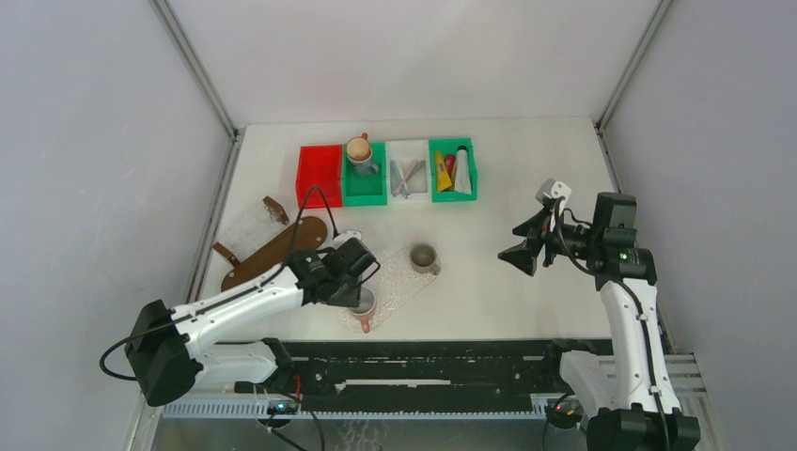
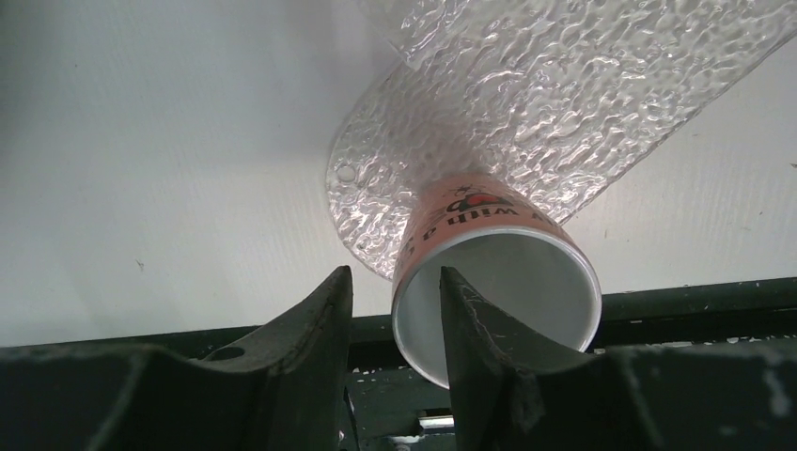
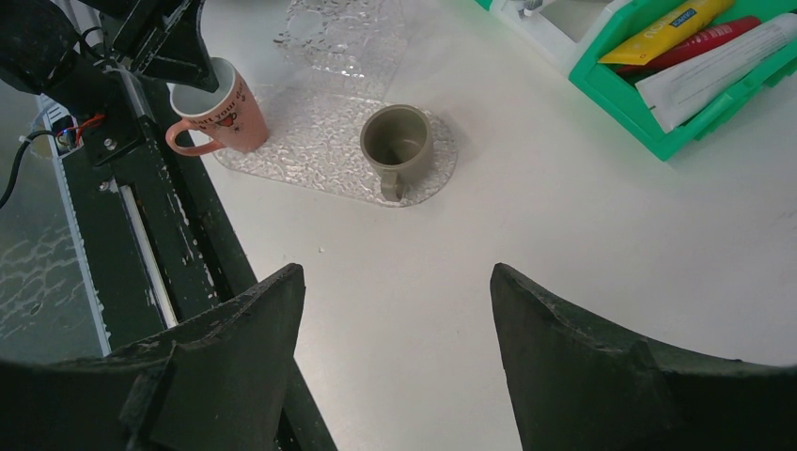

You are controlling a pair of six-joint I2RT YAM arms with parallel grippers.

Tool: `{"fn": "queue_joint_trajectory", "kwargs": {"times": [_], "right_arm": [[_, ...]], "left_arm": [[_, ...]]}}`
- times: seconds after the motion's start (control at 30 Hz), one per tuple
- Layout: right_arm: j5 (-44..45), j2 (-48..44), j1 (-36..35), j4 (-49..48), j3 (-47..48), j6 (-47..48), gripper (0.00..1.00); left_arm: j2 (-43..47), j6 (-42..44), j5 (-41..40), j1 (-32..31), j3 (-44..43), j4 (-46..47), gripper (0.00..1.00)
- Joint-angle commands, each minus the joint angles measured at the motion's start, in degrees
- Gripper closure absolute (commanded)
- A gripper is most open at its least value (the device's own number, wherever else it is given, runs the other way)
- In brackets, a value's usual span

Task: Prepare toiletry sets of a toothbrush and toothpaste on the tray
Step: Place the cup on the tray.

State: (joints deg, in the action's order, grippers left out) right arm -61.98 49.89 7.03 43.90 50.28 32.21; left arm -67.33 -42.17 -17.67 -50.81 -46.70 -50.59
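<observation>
Printed on the pink mug (image 2: 470, 211): black lettering reading "with a s", cut off, beside a small red picture; yellow tube (image 3: 663, 28) label unreadable.

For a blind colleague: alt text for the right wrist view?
Open right gripper over a white table; ahead, a clear tray holds a pink mug and an olive mug. Toothpaste tubes lie in a green bin.

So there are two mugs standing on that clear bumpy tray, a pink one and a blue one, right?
Not quite. The second mug is olive-grey, not blue; the right wrist view shows it. Both it and the pink mug do stand on the clear bumpy tray.
</observation>
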Motion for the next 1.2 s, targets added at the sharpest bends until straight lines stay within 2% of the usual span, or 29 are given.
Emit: {"fn": "queue_joint_trajectory", "kwargs": {"times": [0.0,0.2,0.33,0.53,0.63,0.73,0.9,1.17], "right_arm": [[-0.7,-0.9,-0.3,-1.5,-0.3,0.2,0.2],[-0.8,-1.2,-0.5,-1.5,-0.3,0.2,0.2],[-0.7,-1.3,-0.8,-1.6,-0.3,0.3,0.2],[-0.8,-1.8,-0.9,-1.6,-0.4,0.2,0.2],[-0.9,-2.2,-0.9,-1.6,-0.3,0.3,0.19],[-0.9,-2.6,-1.0,-1.6,-0.4,0.2,0.2],[-0.9,-3.2,-1.0,-1.6,-0.4,0.2,0.2],[-0.1,-3.1,-3.2,-1.8,-0.3,0.3,0.2]], "left_arm": [[3.3,-0.4,-1.2,0.4,-4.1,-2.2,0.56],[8.2,3.2,-2.7,0.4,-6.7,-1.8,0.56],[11.9,9.9,-0.8,0.9,-7.2,6.0,0.55],[16.8,17.6,0.9,2.9,-4.7,26.2,0.26],[18.0,18.9,3.5,5.1,-2.7,36.4,0.2],[17.1,18.8,6.9,8.3,-3.1,41.1,0.19],[13.1,18.2,12.4,14.5,-6.4,42.6,0.19],[5.1,13.6,20.3,25.9,-10.1,50.2,0.2]]}}
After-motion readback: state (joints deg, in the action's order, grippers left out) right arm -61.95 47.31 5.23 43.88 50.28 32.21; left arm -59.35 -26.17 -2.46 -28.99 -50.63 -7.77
